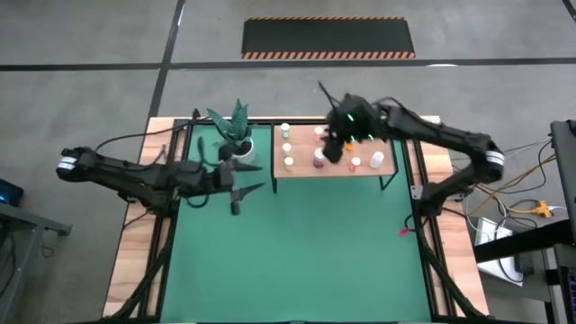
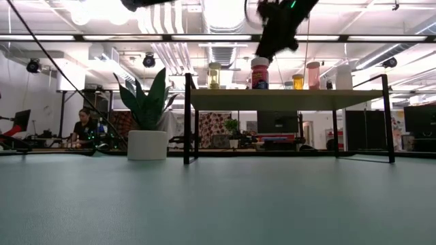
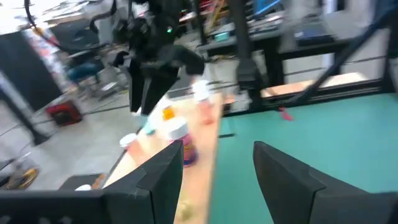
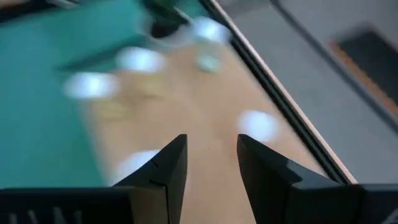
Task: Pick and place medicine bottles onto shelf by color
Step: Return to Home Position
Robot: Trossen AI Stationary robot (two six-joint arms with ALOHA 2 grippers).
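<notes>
High view puts your right gripper [image 1: 335, 148] over the middle of the shelf [image 1: 303, 148], which stands on the far part of the green mat [image 1: 297, 261], just right of the white pot [image 1: 243, 149] with the plant. You can read its claw from the right wrist view: the two dark fingers [image 4: 163, 171] stand parted with bare wooden board between them, and they have hold of nothing. Your medicine bottles [image 1: 289, 162] that show in the high view all stand on the board: three small ones in a row along its left end, the larger magenta bottle [image 1: 319, 161] near the front edge just beside the gripper, and an orange bottle [image 1: 377, 160] toward the right end with a white-capped one next to it. Low view shows you the bottles upright along the shelf top, with the right gripper hanging over their caps. Whether it touches any of them, you cannot tell. Your left gripper [image 1: 243, 193] moves above the mat, near the shelf's front left corner and close to the pot. Left wrist view shows its claw part open and empty, facing along the shelf toward the other arm. Beyond the table, at the low view's left, a person [image 2: 85, 126] sits at a desk
</notes>
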